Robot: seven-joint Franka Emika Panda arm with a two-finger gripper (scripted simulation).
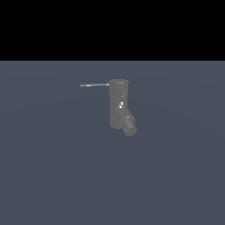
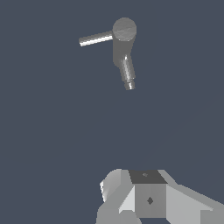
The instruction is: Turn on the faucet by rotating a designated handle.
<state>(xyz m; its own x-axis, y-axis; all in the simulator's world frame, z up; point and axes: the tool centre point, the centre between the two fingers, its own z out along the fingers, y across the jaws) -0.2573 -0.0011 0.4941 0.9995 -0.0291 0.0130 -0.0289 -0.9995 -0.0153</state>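
The faucet (image 1: pixel 118 105) was seen just above centre of the exterior frame, upright on the plain grey floor (image 1: pixel 52 176), spout (image 1: pixel 128 125) angled down toward lower right. The handle (image 1: pixel 94 85) was seen projecting horizontally from the top cap toward the exterior view's left.

In the wrist view, only part of the gripper (image 2: pixel 146 199) body was caught low in the picture; no fingertips were shown, so whether the fingers were spread or clenched could not be told. Nothing was seen held. The arm was not visible in the exterior view at all, and the gripper was judged well apart from the faucet.

Risks judged from here:
- The handle is a thin rod; a slightly offset approach could let it be missed or slipped off during the push.
- The spout could be contacted instead of the handle, since both stick out from the same body.
- If contact were made near the cap rather than the rod's free end, little leverage would be had and rotation could stall.
- With the fingers out of view, alignment could not be confirmed.
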